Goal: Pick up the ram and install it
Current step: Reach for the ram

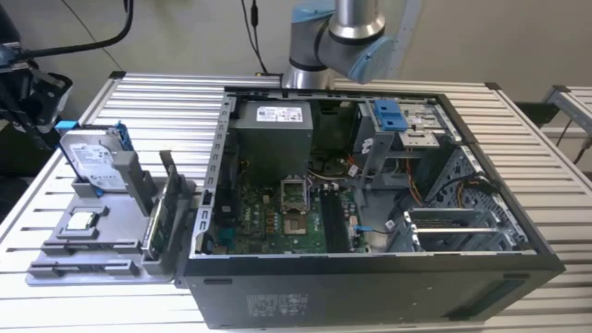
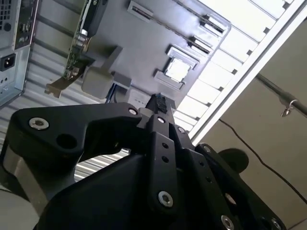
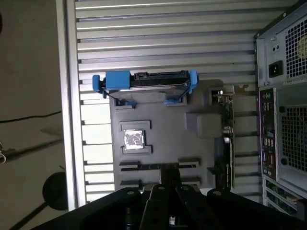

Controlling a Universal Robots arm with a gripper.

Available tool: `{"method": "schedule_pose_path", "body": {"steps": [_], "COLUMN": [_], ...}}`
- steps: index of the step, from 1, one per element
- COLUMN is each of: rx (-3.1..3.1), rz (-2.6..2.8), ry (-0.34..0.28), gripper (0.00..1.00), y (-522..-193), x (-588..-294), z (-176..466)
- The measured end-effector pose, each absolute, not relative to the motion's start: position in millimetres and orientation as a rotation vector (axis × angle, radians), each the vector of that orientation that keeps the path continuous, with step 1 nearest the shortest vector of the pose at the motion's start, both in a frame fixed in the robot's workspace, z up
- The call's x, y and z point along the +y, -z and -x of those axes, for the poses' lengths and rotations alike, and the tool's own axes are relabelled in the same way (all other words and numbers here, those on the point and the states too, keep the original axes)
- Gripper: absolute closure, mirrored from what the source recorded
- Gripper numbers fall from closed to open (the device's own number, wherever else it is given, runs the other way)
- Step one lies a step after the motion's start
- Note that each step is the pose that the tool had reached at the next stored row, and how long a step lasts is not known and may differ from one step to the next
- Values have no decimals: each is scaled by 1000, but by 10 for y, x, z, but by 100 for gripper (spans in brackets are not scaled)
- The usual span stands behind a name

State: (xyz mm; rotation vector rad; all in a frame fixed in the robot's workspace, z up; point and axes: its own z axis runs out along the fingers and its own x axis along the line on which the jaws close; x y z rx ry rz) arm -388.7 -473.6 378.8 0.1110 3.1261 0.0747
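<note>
Silver slatted desk (image 1: 541, 139) carries an open black computer case (image 1: 324, 298) and a flat grey parts tray (image 3: 163, 129). On the tray sits the ram (image 3: 148, 166), a thin dark stick on its edge in a slot. It lies past the small square chip (image 3: 134, 139) from the silver hard drive in a blue frame (image 3: 153, 79), and runs the same way as that drive. My black claw (image 3: 170, 176) hangs over the tray. Its tips look pressed together, with nothing held.

robot lab | slatted metal bench (image 1: 532, 135) | opened computer case (image 1: 370, 295) | parts tray (image 1: 57, 275)
</note>
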Motion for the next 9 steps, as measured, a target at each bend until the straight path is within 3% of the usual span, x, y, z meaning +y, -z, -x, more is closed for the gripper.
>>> {"method": "schedule_pose_path", "body": {"steps": [9], "rx": [3130], "rz": [-111], "ry": [-75], "gripper": [89], "y": [-3730], "x": [-4974], "z": [3887]}}
